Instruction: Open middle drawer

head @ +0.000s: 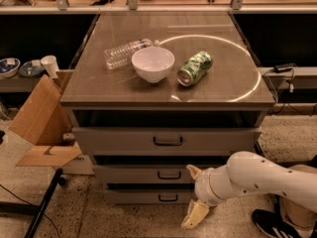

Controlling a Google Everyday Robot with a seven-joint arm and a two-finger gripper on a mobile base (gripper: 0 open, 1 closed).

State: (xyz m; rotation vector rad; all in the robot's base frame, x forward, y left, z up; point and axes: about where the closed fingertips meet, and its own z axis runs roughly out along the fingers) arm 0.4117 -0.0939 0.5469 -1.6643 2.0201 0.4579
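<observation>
The middle drawer [143, 174] is the second grey front in the cabinet, with a small dark pull handle [169, 175] at its centre. It sits between a taller top drawer [124, 141] and a low bottom drawer [138, 197]. My gripper [194, 194] hangs low in front of the cabinet, just right of the middle drawer's handle. It is open, with one cream fingertip [192, 171] near the middle drawer front and the other [195, 215] down by the bottom drawer. Nothing is between the fingers. My white arm [257, 180] reaches in from the right.
On the cabinet top lie a plastic bottle [124, 53], a white bowl [152, 63] and a green can [194, 68]. A cardboard box [42, 120] leans at the left. A dark pole [42, 207] slants across the floor at lower left, and a shoe [270, 222] shows at lower right.
</observation>
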